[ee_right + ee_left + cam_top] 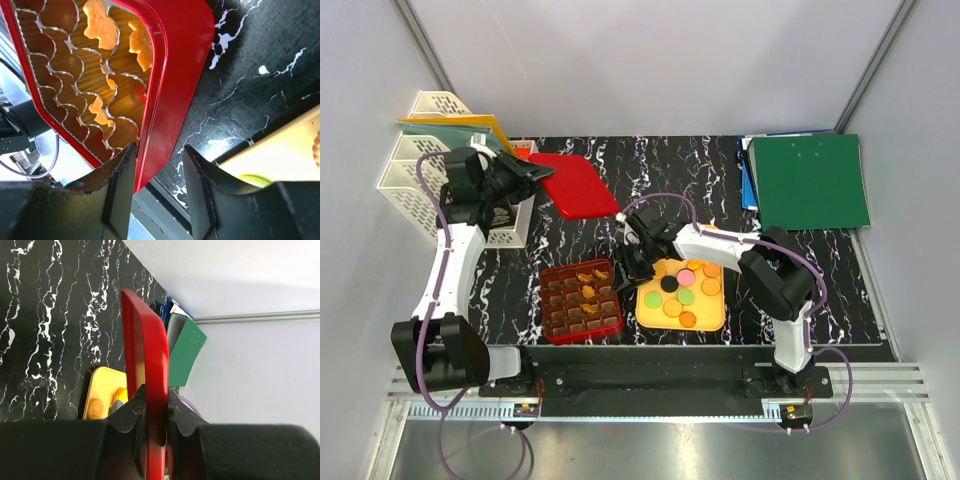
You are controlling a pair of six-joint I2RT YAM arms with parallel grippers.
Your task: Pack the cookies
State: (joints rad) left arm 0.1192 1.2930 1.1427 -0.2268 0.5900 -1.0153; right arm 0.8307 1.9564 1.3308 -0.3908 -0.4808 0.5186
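**Clerk:** Largest entries first?

**Keeper:** Pale walls on three sides. Black marbled table [510, 290], white-veined and flat. Green folder [810, 180] at the far right corner, white file rack [425, 175] at the far left.

**Clerk:** Containers?

**Keeper:** Red lid [575, 185], held off the table near the far edge, with the left gripper [538, 172] clamped on its rim. Red grid box [582, 300] by the near edge, left of centre, with a few orange pieces in its cells. Yellow tray [713, 312] just right of it.

**Clerk:** The cookies [686, 296]?

**Keeper:** Most lie on the tray: orange, green, pink, one black. They are round, so no long axis.

**Clerk:** The tool?

**Keeper:** Right gripper [626, 272], fingers apart and carrying nothing, astride the box's right wall. Whether it touches the wall cannot be told. The tray's cookies lie just to its right, so the right arm is nearer and is judged the one to pick.
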